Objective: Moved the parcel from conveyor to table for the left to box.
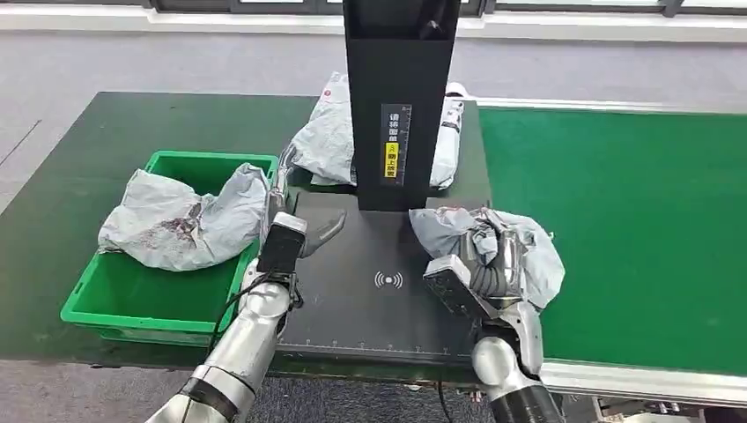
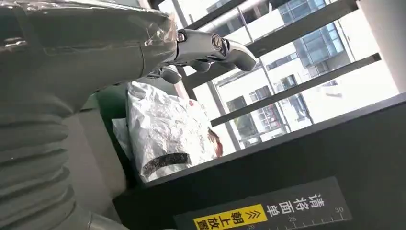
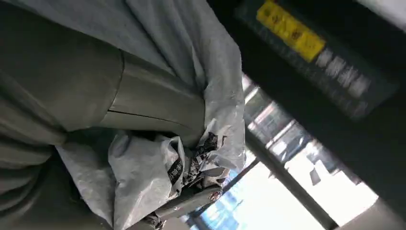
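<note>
From where I sit, the black scanner post (image 1: 401, 97) standing at the far edge of the dark scanning pad (image 1: 374, 295) is my anchor. My right hand (image 1: 489, 264) is wrapped around the grey parcel (image 1: 467, 233), which sits crumpled just in front of the post and to its right, at the pad's edge where the green conveyor (image 1: 634, 229) begins; I cannot tell whether the parcel rests on the pad or is lifted off it. In the right wrist view the thumb presses into the grey plastic (image 3: 210, 96) with the bag bunched around it. My left hand (image 1: 295, 225) hovers in front of the post and to its left, fingers spread and gripping nothing; the left wrist view shows its fingers (image 2: 210, 48) apart in open air. Behind the post lies another grey bag (image 1: 321, 145). Well to the post's left stands the green box (image 1: 163, 304), with a third crumpled grey bag (image 1: 181, 225) draped across its middle
</note>
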{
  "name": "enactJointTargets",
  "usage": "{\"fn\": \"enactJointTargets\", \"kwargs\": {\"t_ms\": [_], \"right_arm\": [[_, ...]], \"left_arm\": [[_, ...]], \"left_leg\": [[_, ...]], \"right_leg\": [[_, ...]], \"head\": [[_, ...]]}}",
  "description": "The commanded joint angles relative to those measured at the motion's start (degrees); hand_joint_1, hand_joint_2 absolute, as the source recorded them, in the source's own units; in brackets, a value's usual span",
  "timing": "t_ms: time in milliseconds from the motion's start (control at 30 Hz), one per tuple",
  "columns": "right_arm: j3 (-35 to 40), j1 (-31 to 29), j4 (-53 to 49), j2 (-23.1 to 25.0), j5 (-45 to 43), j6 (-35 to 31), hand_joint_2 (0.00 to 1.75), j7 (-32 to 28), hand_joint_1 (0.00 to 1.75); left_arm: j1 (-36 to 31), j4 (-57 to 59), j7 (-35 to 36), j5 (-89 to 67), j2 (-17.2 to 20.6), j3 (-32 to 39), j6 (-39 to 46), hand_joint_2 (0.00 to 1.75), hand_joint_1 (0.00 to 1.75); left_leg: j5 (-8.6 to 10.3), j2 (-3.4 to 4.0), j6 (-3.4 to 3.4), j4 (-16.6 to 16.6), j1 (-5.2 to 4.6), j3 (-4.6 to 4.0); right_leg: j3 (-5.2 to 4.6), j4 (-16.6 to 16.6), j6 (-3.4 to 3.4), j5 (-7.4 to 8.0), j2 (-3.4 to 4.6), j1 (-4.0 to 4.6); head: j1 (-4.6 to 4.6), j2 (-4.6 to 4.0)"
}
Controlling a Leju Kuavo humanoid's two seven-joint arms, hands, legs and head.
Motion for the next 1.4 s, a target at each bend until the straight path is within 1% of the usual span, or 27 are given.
{"fn": "enactJointTargets", "kwargs": {"t_ms": [33,67,133,167,200,233,267,300,400,433,467,500,600,633,667,767,833,967,1033,1067,1100,1133,1167,1200,1233,1333,1400], "right_arm": [[16.7,-3.6,9.7,-0.4,0.5,6.1,1.75,5.1,1.75],[17.1,-3.6,11.8,-1.1,-1.2,8.4,1.75,5.2,1.75],[17.9,-4.1,14.3,-1.9,-0.9,9.0,1.75,5.4,1.75],[17.7,-4.9,17.1,-2.0,-1.8,11.8,1.75,7.3,1.75],[18.1,-5.4,18.3,-2.3,-1.2,12.2,1.75,7.8,0.98],[18.5,-6.1,20.2,-2.3,-0.4,13.2,1.75,8.9,0.35],[18.3,-6.2,21.9,-2.2,-0.6,14.0,1.75,9.4,0.02],[18.8,-6.5,23.3,-2.3,0.5,14.4,1.75,10.4,0.00],[19.5,-6.1,24.4,-2.6,0.9,16.3,1.75,9.8,0.00],[19.1,-5.8,23.7,-2.5,0.0,16.3,1.75,8.7,0.00],[19.1,-5.8,23.7,-2.5,0.0,16.3,1.75,8.7,0.00],[19.2,-5.8,23.4,-2.5,0.0,16.2,1.75,8.6,0.00],[18.2,-5.1,20.1,-2.6,-0.9,15.8,1.75,7.8,0.00],[17.5,-4.6,18.7,-2.6,-1.5,15.3,1.75,7.3,0.00],[16.8,-4.0,17.3,-2.7,-2.6,15.1,1.75,6.1,0.00],[15.6,-2.7,13.7,-3.4,-4.0,15.3,1.75,5.2,0.00],[15.6,-2.7,13.7,-3.4,-4.0,15.3,1.75,5.2,0.00],[15.3,-2.5,13.5,-3.3,-4.4,15.2,1.75,4.9,0.00],[13.0,-1.1,9.9,-3.1,-7.0,13.3,1.75,1.2,0.00],[11.0,-0.1,6.7,-2.9,-9.2,11.7,1.75,-1.4,0.00],[9.4,0.8,3.9,-2.9,-10.7,11.0,1.75,-2.1,0.00],[7.1,2.2,-0.2,-2.6,-13.4,9.4,1.75,-4.9,0.00],[5.8,3.2,-2.9,-2.6,-15.0,8.8,1.75,-6.0,0.00],[4.1,4.4,-6.1,-2.0,-18.0,8.0,1.75,-8.7,0.00],[2.3,5.7,-9.4,-1.5,-19.6,5.3,1.75,-10.9,0.00],[-0.6,7.7,-14.5,-0.2,-23.2,0.3,1.75,-14.9,0.00],[-2.4,8.1,-15.2,0.5,-26.7,-3.1,1.75,-17.7,0.00]], "left_arm": [[-4.0,4.2,1.1,-0.1,0.8,-0.5,0.3,1.75,0.00],[-4.4,4.8,0.7,0.3,1.0,-0.8,0.4,1.75,0.00],[-4.7,5.3,0.4,0.6,1.1,-1.1,0.4,1.75,0.00],[-5.1,5.7,0.4,0.8,1.2,-1.4,0.5,1.75,0.00],[-5.3,5.7,0.5,0.8,1.2,-1.5,0.5,1.75,0.00],[-5.6,5.9,0.7,1.0,1.2,-1.6,0.2,1.75,0.00],[-5.9,6.0,0.9,1.0,1.3,-1.8,0.4,1.75,0.00],[-6.0,6.2,1.0,1.1,1.4,-2.0,0.1,1.75,0.00],[-6.1,6.6,0.9,1.6,1.7,-2.4,0.2,1.75,0.00],[-6.1,6.5,0.6,2.1,1.7,-2.4,0.4,1.75,0.00],[-6.1,6.5,0.6,2.1,1.7,-2.4,0.4,1.75,0.00],[-6.0,6.5,0.6,2.2,1.7,-2.4,0.4,1.75,0.00],[-5.9,6.3,0.7,2.6,1.9,-2.8,0.7,1.75,0.00],[-5.8,6.2,0.8,2.7,2.0,-2.9,0.8,1.75,0.00],[-5.8,6.2,0.8,2.9,2.0,-2.8,0.8,1.75,0.00],[-5.7,6.1,0.6,3.2,2.2,-2.9,0.7,1.75,0.00],[-5.7,6.1,0.6,3.2,2.2,-2.9,0.7,1.75,0.00],[-5.7,6.1,0.6,3.2,2.2,-2.9,0.7,1.75,0.00],[-5.5,5.9,0.4,3.2,2.3,-2.9,0.8,1.75,0.00],[-5.3,5.8,0.4,3.4,2.4,-2.8,0.8,1.75,0.00],[-5.1,5.7,0.3,3.5,2.5,-2.7,0.7,1.75,0.00],[-4.9,5.6,0.1,3.5,2.5,-2.6,0.6,1.75,0.00],[-4.9,5.5,0.0,3.5,2.4,-2.6,0.5,1.75,0.00],[-4.9,5.5,-0.2,3.5,2.4,-2.6,0.2,1.75,0.00],[-4.9,5.5,-0.5,3.4,2.2,-2.8,-0.2,1.75,0.00],[-5.0,5.8,-0.7,3.6,1.5,-3.4,-1.5,1.75,0.00],[-5.4,6.6,-0.6,4.6,1.0,-3.6,-3.2,1.75,0.00]], "left_leg": [[-0.06,0.27,0.12,-0.1,0.04,0.27],[-0.02,0.13,0.08,-0.1,0.03,0.18],[-0.01,0.11,0.10,-0.1,0.03,0.20],[-0.02,0.17,0.14,-0.1,0.06,0.27],[-0.02,0.19,0.20,-0.2,0.08,0.38],[-0.01,0.13,0.15,-0.1,0.06,0.26],[0.00,0.12,0.19,-0.2,0.05,0.31],[0.00,0.12,0.12,-0.1,0.06,0.21],[0.01,0.09,0.14,-0.1,0.04,0.26],[0.01,0.11,0.17,-0.2,0.03,0.34],[-0.02,0.08,0.12,-0.1,0.04,0.24],[-0.01,0.13,0.17,-0.2,0.02,0.35],[-0.02,0.06,0.11,-0.1,0.02,0.21],[-0.02,0.11,0.16,-0.1,0.02,0.32],[-0.01,0.04,0.12,0.0,0.01,0.17],[-0.01,0.07,0.17,-0.1,0.00,0.25],[0.00,0.00,0.11,0.0,-0.02,0.13],[-0.01,0.05,0.14,-0.1,0.00,0.23],[-0.01,0.03,0.14,-0.1,0.00,0.23],[-0.02,0.00,0.12,0.0,0.00,0.17],[-0.03,0.03,0.15,-0.1,0.01,0.22],[-0.01,-0.03,0.12,0.0,-0.02,0.13],[-0.04,-0.01,0.17,0.0,0.00,0.21],[-0.02,-0.03,0.13,0.0,-0.05,0.12],[-0.01,-0.05,0.10,0.0,-0.02,0.09],[-0.04,-0.13,0.16,0.0,-0.03,0.11],[-0.01,-0.10,0.10,0.0,-0.03,0.04]], "right_leg": [[0.17,-0.1,-0.25,0.01,0.16,0.10],[0.11,-0.1,-0.16,0.00,0.06,0.08],[0.16,-0.1,-0.14,0.00,0.01,0.08],[0.24,-0.2,-0.19,0.01,0.04,0.12],[0.36,-0.3,-0.22,0.04,0.05,0.15],[0.24,-0.2,-0.17,0.03,0.02,0.11],[0.31,-0.2,-0.21,0.03,-0.01,0.11],[0.21,-0.2,-0.16,0.03,0.02,0.10],[0.27,-0.2,-0.19,0.02,-0.03,0.09],[0.34,-0.2,-0.24,0.03,-0.04,0.09],[0.26,-0.1,-0.18,0.00,-0.03,0.09],[0.34,-0.2,-0.25,0.01,-0.02,0.09],[0.19,-0.1,-0.17,-0.01,-0.03,0.06],[0.28,-0.2,-0.23,-0.01,-0.02,0.09],[0.16,-0.1,-0.16,-0.01,-0.04,0.05],[0.23,-0.1,-0.22,-0.01,-0.06,0.06],[0.12,-0.1,-0.14,-0.02,-0.08,0.02],[0.20,-0.1,-0.20,-0.02,-0.06,0.06],[0.22,-0.1,-0.21,-0.03,-0.09,0.06],[0.16,-0.1,-0.18,-0.04,-0.09,0.05],[0.21,-0.1,-0.21,-0.04,-0.08,0.07],[0.11,0.0,-0.16,-0.05,-0.12,0.03],[0.21,-0.1,-0.22,-0.06,-0.14,0.07],[0.09,0.0,-0.18,-0.07,-0.13,0.00],[0.08,0.0,-0.13,-0.05,-0.13,0.02],[0.14,0.0,-0.19,-0.12,-0.26,0.03],[0.06,0.0,-0.12,-0.06,-0.18,0.00]], "head": [[0.02,0.00],[0.00,-0.02],[0.02,0.00],[0.02,0.00],[0.00,0.00],[0.02,0.00],[0.02,0.00],[0.02,0.00],[0.02,-0.02],[0.02,0.00],[0.02,-0.02],[0.02,0.00],[0.00,0.00],[0.02,0.00],[0.02,0.00],[0.02,0.00],[0.02,0.00],[0.02,0.00],[0.02,0.00],[0.02,0.00],[0.02,0.00],[0.02,0.00],[0.02,0.00],[0.02,0.00],[0.00,0.00],[0.02,0.00],[0.02,0.00]]}}
